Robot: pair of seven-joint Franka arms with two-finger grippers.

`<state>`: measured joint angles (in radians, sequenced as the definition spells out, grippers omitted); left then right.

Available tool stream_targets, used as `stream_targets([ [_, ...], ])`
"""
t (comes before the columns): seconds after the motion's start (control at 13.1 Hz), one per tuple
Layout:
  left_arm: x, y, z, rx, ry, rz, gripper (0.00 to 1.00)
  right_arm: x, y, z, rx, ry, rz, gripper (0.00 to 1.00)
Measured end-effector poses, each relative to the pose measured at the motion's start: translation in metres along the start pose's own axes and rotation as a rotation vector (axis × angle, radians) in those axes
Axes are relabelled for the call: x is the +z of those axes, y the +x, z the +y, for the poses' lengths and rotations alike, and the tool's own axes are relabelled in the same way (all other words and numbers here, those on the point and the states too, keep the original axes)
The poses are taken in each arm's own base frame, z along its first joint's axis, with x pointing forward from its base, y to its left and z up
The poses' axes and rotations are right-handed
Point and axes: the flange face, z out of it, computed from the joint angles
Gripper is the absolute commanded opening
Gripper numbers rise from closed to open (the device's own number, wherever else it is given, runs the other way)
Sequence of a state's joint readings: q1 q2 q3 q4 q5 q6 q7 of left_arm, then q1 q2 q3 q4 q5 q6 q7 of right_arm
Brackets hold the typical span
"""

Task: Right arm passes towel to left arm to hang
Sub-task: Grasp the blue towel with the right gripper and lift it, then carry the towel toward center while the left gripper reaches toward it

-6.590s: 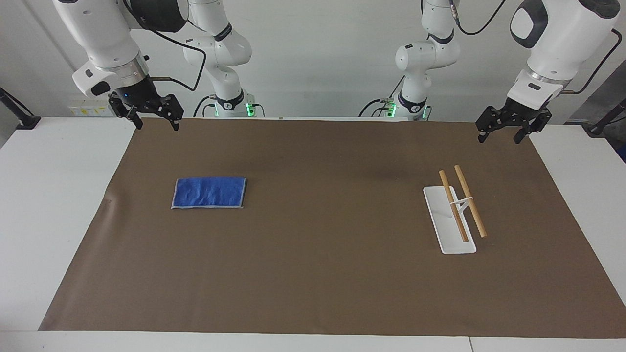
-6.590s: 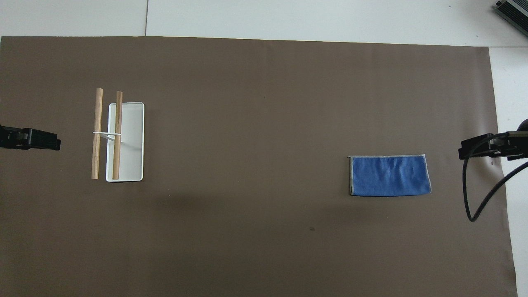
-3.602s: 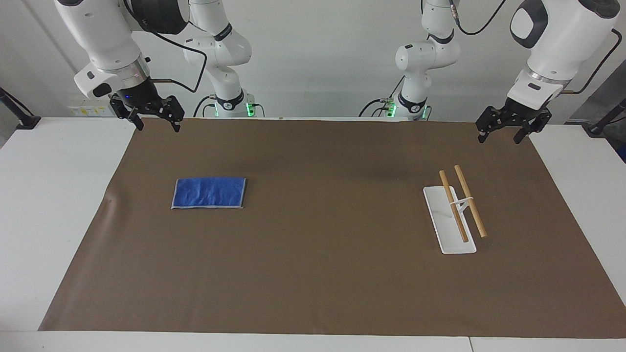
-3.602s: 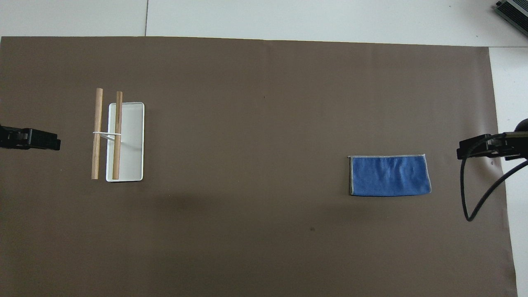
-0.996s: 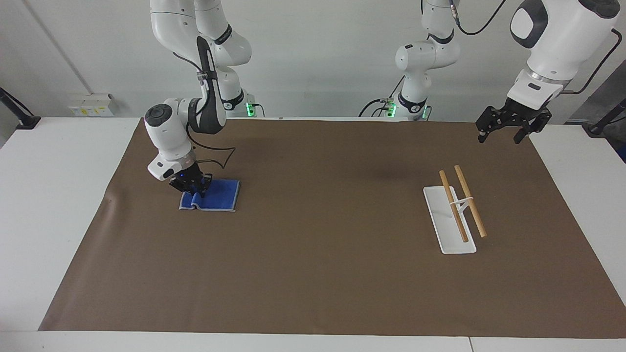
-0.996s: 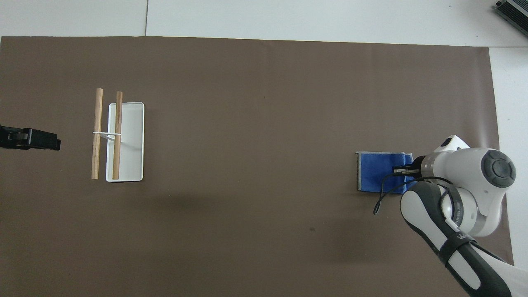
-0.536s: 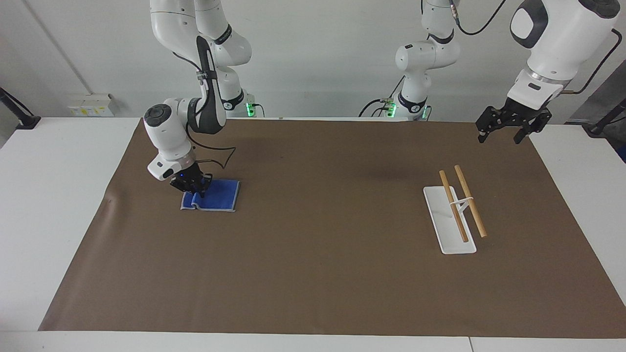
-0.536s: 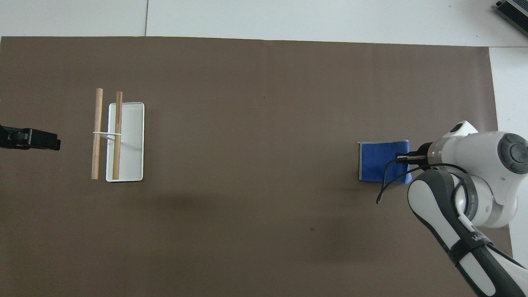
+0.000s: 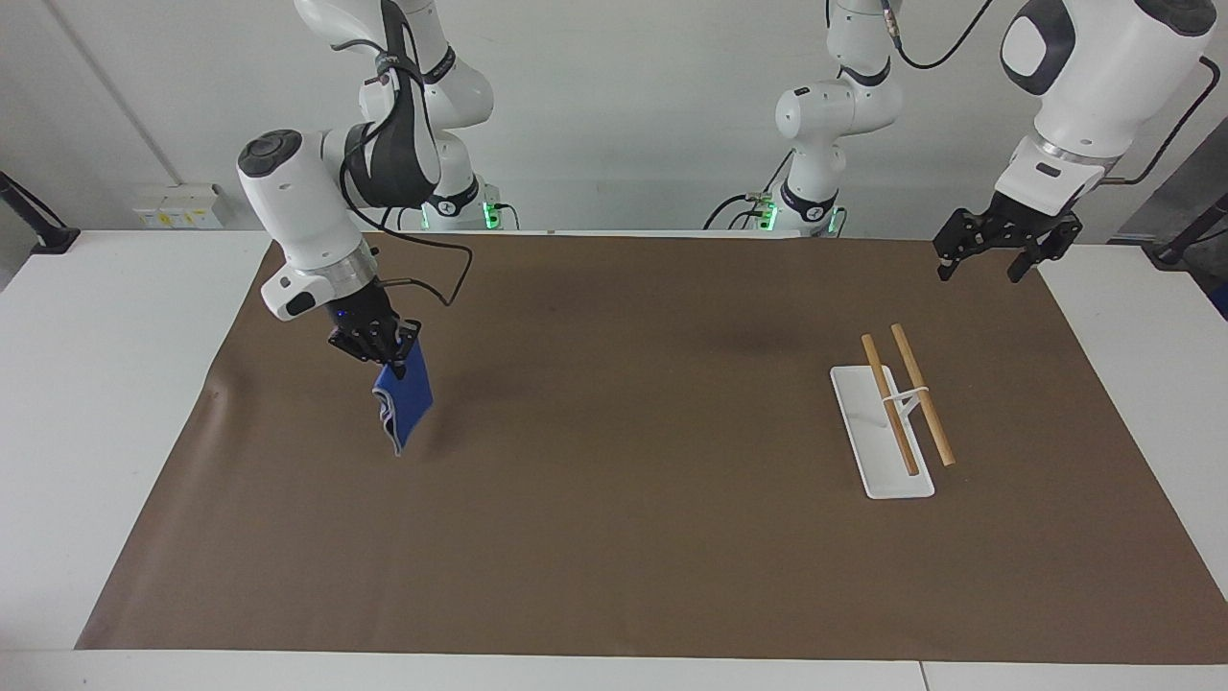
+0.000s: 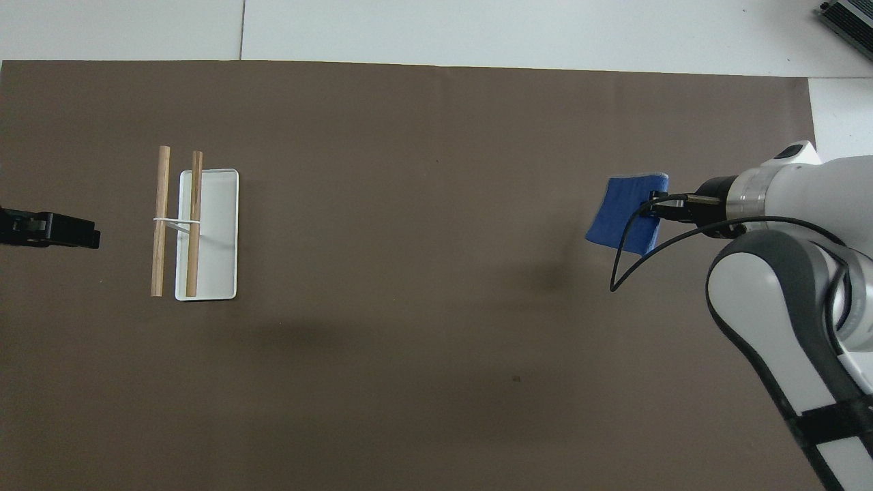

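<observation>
right tool (image 10: 656, 204) pinching towel (image 10: 624, 213), apparently lifted

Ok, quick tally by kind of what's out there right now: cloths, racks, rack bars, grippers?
Cloths: 1, the blue towel, hanging from the shut right gripper over the brown mat.
Racks: 1, the white-based rack toward the left arm's end.
Wooden bars: 2, both on that rack.
Grippers: 2; the left gripper waits open.
Total: 6.
</observation>
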<state>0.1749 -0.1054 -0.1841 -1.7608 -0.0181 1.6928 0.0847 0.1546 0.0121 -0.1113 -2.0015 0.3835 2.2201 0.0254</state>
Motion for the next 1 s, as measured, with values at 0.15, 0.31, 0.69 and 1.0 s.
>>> stream_targets([
  [0.15, 0.000, 0.000, 0.000, 0.000, 0.000, 0.000, 1.00, -0.003, 0.002, -0.006, 0.104, 0.135, 0.002, 0.00],
  [0.31, 0.000, 0.000, 0.000, 0.000, 0.000, 0.000, 1.00, -0.004, 0.003, -0.011, 0.214, 0.254, -0.004, 0.00],
  [0.69, 0.000, 0.000, 0.005, 0.013, 0.000, 0.000, 1.00, 0.001, -0.003, -0.044, 0.510, 0.466, -0.076, 0.00],
  [1.0, 0.000, 0.001, 0.021, 0.011, 0.000, -0.001, 1.00, 0.018, -0.014, -0.090, 0.683, 0.582, -0.109, 0.00],
])
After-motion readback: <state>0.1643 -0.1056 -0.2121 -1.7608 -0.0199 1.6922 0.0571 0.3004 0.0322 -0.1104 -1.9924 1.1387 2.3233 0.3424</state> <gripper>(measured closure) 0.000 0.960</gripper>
